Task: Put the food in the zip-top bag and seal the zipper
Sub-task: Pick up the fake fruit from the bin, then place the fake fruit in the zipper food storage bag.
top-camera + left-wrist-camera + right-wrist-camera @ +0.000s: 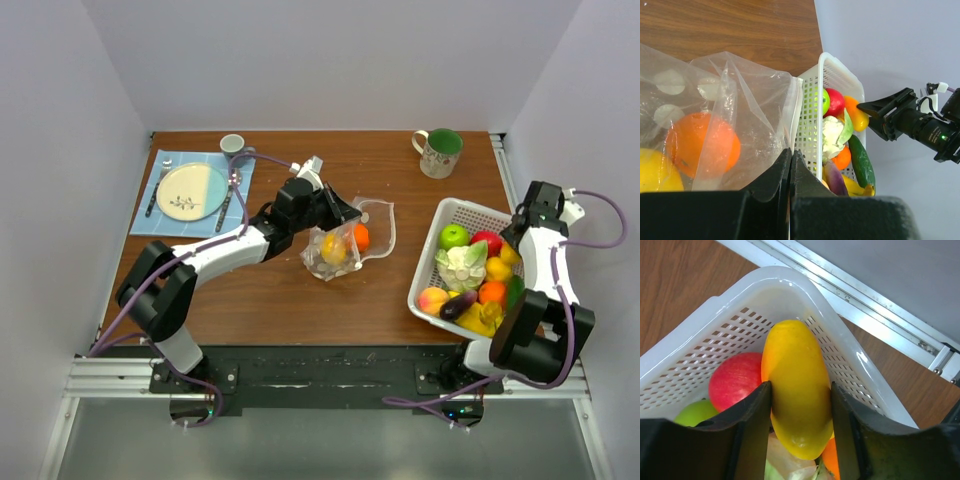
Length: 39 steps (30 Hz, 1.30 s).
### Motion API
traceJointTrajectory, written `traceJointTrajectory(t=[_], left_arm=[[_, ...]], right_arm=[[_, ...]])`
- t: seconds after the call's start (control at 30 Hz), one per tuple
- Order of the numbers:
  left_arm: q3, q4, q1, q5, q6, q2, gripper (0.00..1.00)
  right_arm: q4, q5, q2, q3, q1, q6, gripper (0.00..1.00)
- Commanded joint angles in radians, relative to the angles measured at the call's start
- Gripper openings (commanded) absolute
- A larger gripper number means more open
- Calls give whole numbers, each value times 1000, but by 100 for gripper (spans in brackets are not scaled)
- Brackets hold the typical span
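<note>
Food, small colourful plastic fruits and vegetables (462, 262), lies mostly in the white slotted plastic basket (478, 207) at 3 o'clock on the table. A round orange piece (702, 145) and a yellow piece (655, 172) already sit inside the clear, white-spotted soft-plastic zip-top bag (380, 225) at table centre. The left gripper (790, 161) is pinched tight on the bag's mouth edge, with the mouth turned toward 3 o'clock. The right gripper (800, 405), over the basket's 2 o'clock corner, clamps a long yellow-orange piece (796, 380). I judge this to be the loading step. The next move calls for carrying that piece toward 9 o'clock and dropping it through the held mouth; sealing comes later. No writing can be read anywhere. The round pale plate (190, 190) at 10 o'clock bears only a small sprig motif, and the speckled green-lined mug (440, 152) at 1 o'clock shows no lettering.
</note>
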<state>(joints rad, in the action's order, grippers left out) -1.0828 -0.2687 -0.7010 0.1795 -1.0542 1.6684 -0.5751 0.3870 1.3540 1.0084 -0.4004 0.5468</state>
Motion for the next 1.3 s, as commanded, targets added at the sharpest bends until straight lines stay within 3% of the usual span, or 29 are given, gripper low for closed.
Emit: traceJointTrajectory(t=[0.0,0.4,0.67,1.0,1.27], left_arm=[[-23,-40,-5,0,14,-9,0],[12,-84,-5,-3,-12,-21,0],[18,-110,-9,-6,-16,-13,0],[3,-116,-14,-11,-24,-4,0],[-26,-119,-15,9,-35,16,0]], right_arm=[[-22,-68,-52,16,-5,-14,31],[-98,-148,-188,52,2,-61,26],[-132,-299,-268,71,70,-35,25],[-121,-293,-277,121,392,114,25],[-8,-274,-195,107,636,211,25]])
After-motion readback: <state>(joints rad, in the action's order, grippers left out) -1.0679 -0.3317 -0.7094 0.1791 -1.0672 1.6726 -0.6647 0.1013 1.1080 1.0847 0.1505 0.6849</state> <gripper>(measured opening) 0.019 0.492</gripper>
